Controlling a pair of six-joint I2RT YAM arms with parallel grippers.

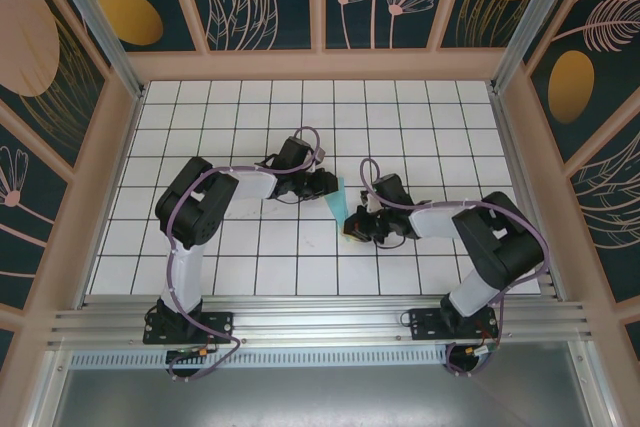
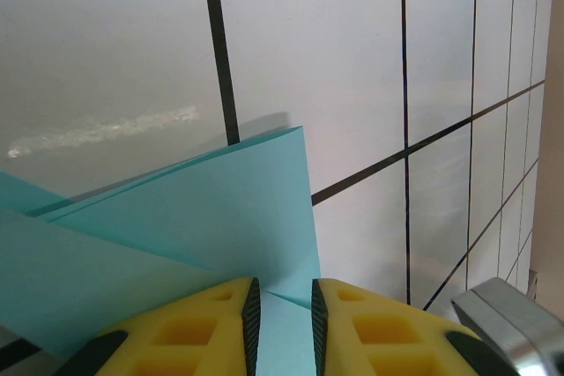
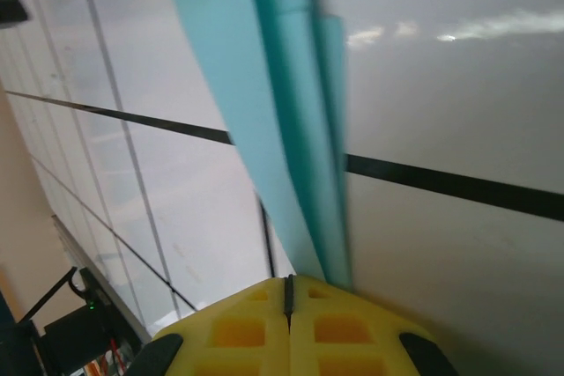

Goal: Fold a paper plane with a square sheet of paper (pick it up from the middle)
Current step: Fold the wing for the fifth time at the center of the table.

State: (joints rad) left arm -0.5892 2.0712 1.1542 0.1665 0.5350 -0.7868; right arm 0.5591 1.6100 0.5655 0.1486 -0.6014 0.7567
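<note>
Paper plane (image 1: 337, 197) (part-folded) runs far-to-near, narrowing toward the bases; left gripper (image 2: 282, 305) part open around it, right gripper (image 3: 287, 292) closed at its tip.

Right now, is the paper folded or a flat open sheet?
Folded. In the left wrist view the paper shows overlapping layers with creased edges, between the left gripper's parted fingers.

Top camera: high, above and behind arm bases (image 1: 190, 327) at near edge, looking down and forward; whole table (image 1: 400, 107) seen from afar. Left wrist camera: just behind left gripper (image 2: 282, 295), very close, low over tiles (image 2: 352, 59), facing right. Right wrist camera: just behind right gripper (image 3: 287, 284), equally close, facing left. All three share paper (image 1: 335, 199) at table centre.
</note>
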